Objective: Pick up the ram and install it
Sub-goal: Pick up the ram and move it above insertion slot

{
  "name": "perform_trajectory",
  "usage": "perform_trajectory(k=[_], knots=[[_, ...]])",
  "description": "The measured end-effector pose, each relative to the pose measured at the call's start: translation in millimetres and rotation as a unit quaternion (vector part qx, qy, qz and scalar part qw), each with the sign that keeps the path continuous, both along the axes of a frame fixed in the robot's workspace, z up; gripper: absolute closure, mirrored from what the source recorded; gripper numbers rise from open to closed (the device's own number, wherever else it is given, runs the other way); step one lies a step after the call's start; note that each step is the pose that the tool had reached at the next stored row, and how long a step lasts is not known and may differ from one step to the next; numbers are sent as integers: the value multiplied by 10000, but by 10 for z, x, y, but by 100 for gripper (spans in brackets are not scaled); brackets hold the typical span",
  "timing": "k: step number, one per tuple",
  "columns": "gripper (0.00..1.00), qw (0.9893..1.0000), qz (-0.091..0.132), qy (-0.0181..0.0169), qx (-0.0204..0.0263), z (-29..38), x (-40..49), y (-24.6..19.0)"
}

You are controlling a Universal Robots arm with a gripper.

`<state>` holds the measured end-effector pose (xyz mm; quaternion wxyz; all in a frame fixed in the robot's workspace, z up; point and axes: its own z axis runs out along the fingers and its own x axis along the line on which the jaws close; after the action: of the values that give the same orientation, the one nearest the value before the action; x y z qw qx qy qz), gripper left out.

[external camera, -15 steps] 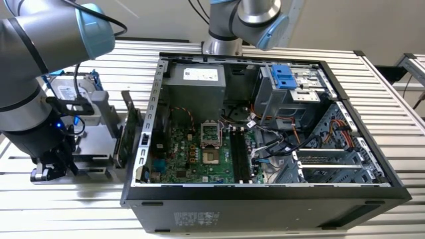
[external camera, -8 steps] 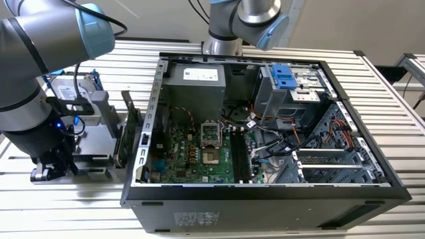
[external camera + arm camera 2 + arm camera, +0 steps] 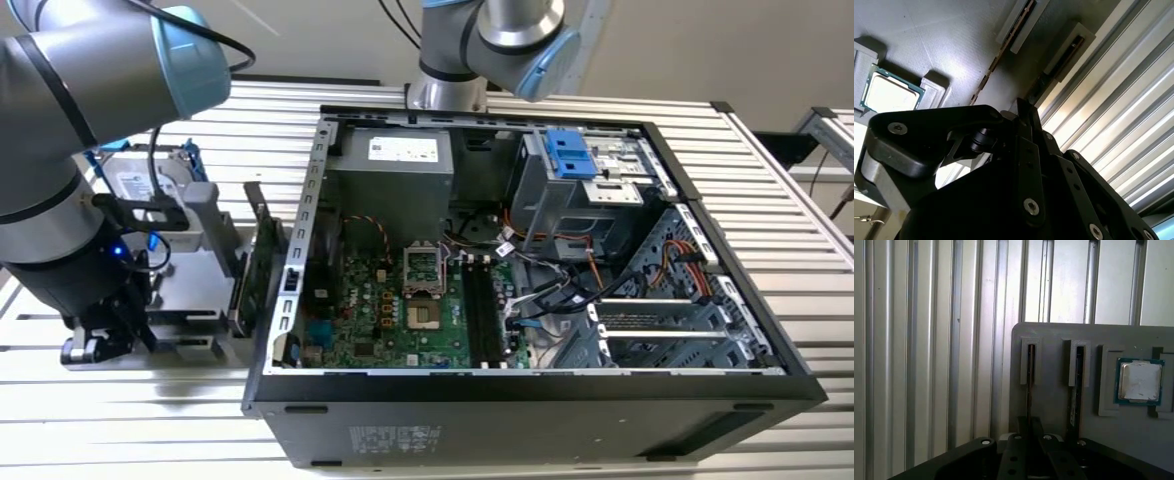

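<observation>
Hand (image 3: 1029,423) is low over the grey holder (image 3: 1054,340), which lies on the slatted metal table (image 3: 914,340) at the exterior view's left, outside the open computer case (image 3: 534,400). The ram (image 3: 1030,375) stands on edge in a raised slot of that holder, the slot nearest the holder's edge and the bare table slats. In the first wrist view my hand sits directly in line with this stick, at its near end. In the second wrist view the hand's (image 3: 1025,107) tip meets the end of the same dark stick (image 3: 1059,65) where it runs out of its slot. Contact looks likely, but I cannot tell whether the closed hand is pressed together on nothing or pinching the ram, as its own black body covers the spot. Count of sticks on edge in the holder: two. The second stick (image 3: 1077,380) stands in the neighbouring slot, parallel to the ram and just beside it, apart from my hand. Count of raised slots: two, one stick each. Count of processor chips: one (image 3: 1139,381), lying flat in a recess on the far side of the second stick from the ram, metal lid up. In the exterior view the hand (image 3: 91,348) hangs low beside the holder, and one silver drive in a blue frame (image 3: 140,180) stands behind it. Case count: one, on its side with the green motherboard (image 3: 400,310) exposed.
</observation>
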<state>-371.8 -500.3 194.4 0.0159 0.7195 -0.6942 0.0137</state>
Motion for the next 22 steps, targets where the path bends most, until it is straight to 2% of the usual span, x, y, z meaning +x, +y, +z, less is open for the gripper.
perform_trajectory(k=[22], knots=[[100,10000,0,1,-1,201,0,0]])
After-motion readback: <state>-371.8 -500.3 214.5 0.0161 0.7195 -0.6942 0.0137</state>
